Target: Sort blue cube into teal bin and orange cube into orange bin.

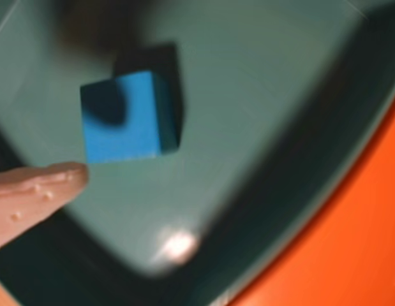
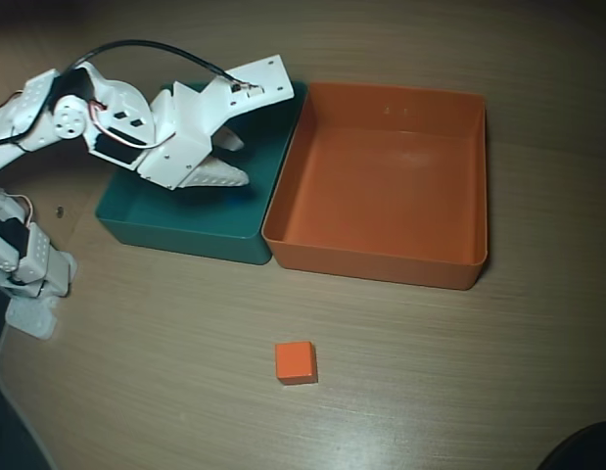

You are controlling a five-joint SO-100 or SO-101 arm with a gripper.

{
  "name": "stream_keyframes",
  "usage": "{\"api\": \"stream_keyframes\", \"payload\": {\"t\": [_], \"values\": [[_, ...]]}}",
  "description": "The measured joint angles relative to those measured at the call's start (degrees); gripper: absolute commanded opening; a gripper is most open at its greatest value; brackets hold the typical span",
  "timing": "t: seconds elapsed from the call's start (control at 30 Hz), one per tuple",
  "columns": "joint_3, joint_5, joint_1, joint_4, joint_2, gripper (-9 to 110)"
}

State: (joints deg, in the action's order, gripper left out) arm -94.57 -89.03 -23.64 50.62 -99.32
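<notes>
The blue cube (image 1: 130,115) lies tilted inside the teal bin (image 1: 267,95), its shadow close behind it. My gripper (image 1: 89,108) hangs over the bin with its jaws spread wider than the cube. One pale fingertip (image 1: 60,185) sits at the cube's lower left corner; the other is a dark blur at the top. In the overhead view my gripper (image 2: 232,162) is above the teal bin (image 2: 185,230) and mostly hides the blue cube. The orange cube (image 2: 296,361) sits on the table in front of the bins. The orange bin (image 2: 371,259) is empty.
The two bins stand side by side and touch, teal on the left in the overhead view. The orange bin's wall (image 1: 350,242) fills the wrist view's lower right. The arm's base (image 2: 28,264) stands at the left edge. The wooden table (image 2: 459,392) surrounds them.
</notes>
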Motion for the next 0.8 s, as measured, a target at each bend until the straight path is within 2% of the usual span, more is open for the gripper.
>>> {"api": "stream_keyframes", "payload": {"t": [0.1, 0.47, 0.63, 0.8], "values": [[0.70, 0.00, 4.04, 0.00, -1.58, -6], [6.24, -0.18, 18.63, 0.00, -2.37, 15], [8.96, -8.35, 23.03, 0.00, 2.02, 29], [9.40, -20.65, 27.07, 0.00, 7.82, 36]]}}
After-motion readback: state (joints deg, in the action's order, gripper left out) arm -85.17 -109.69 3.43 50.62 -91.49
